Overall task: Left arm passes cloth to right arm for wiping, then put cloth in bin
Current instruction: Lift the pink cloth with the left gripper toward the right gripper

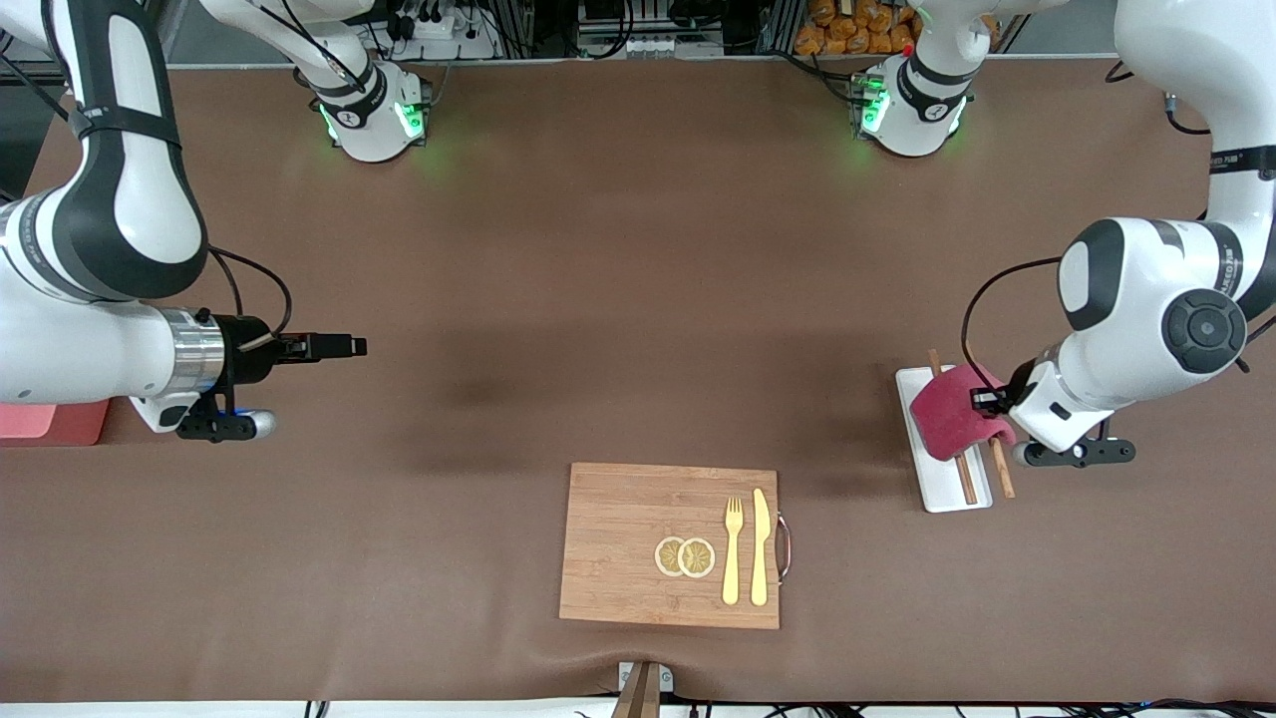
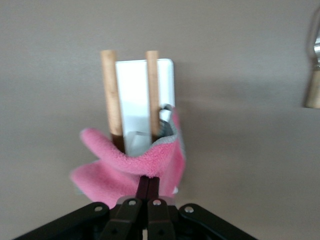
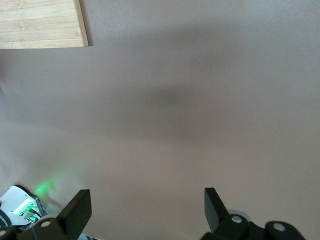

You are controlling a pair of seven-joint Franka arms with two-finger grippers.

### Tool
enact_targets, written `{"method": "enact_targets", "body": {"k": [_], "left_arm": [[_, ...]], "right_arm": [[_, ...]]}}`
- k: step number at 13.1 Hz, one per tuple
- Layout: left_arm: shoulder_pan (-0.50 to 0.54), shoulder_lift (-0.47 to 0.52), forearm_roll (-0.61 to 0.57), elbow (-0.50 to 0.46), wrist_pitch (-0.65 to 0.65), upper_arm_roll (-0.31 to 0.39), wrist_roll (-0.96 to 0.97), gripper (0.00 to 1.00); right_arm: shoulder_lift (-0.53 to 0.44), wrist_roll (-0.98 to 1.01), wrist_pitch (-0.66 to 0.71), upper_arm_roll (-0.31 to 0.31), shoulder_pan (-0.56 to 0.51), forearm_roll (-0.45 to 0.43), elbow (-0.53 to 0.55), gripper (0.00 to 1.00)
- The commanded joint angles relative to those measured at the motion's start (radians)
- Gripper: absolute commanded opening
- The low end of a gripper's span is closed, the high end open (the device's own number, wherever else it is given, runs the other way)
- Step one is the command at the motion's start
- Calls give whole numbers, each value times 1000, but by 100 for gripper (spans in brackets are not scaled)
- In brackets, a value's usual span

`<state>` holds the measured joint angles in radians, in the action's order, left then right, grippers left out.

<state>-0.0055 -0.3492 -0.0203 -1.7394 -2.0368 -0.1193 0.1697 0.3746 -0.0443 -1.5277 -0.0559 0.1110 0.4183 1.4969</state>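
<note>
At the right arm's end of the table, the pink bin (image 1: pixel 52 423) is seen only as a corner under the right arm, and the right gripper (image 1: pixel 344 346) is held over bare tabletop with its fingers spread wide and nothing between them, as its wrist view confirms. This arm waits.

Nearer the front camera, at mid-table, a wooden cutting board (image 1: pixel 638 543) carries two lemon slices (image 1: pixel 685 556), a fork (image 1: pixel 733 550) and a knife (image 1: pixel 760 546).

Toward the left arm's end, the cloth (image 1: pixel 947 413) is pinched at one edge by the left gripper (image 1: pixel 987 401), whose fingers are clamped on the fabric; in the left wrist view the cloth (image 2: pixel 131 167) is seen bunched just ahead of the closed fingertips. It is draped over the white tray (image 1: pixel 942 487) and a pair of thick wooden bars, whether lifted clear or touching cannot be told.

The handover is judged to turn on the wide span of table separating the two grippers: the cloth lies well apart from the open right fingers, in the left arm's keeping.
</note>
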Motion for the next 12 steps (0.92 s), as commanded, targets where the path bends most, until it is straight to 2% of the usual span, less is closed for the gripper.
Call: {"method": "enact_targets", "body": {"k": [1,4,5,9,12], "left_arm": [[-4,21,14,29,35,-89,138,0],[-31,-13,14,86,33,-239,392,0],[-63,-42,13,131,32,-265,493,0],[-272,-148,23,306,17,-273,870,0],[-361,-175,155,360,-110,-273,1148,0]], "right_arm": [[1,-98,8,5,-2,43,2,100],[4,-248,-9,5,4,74,-1,100],[13,-308,-20,5,4,100,-1,100],[113,-449,-60,7,38,249,-4,100],[164,-512,-115,7,65,307,3,100]]}}
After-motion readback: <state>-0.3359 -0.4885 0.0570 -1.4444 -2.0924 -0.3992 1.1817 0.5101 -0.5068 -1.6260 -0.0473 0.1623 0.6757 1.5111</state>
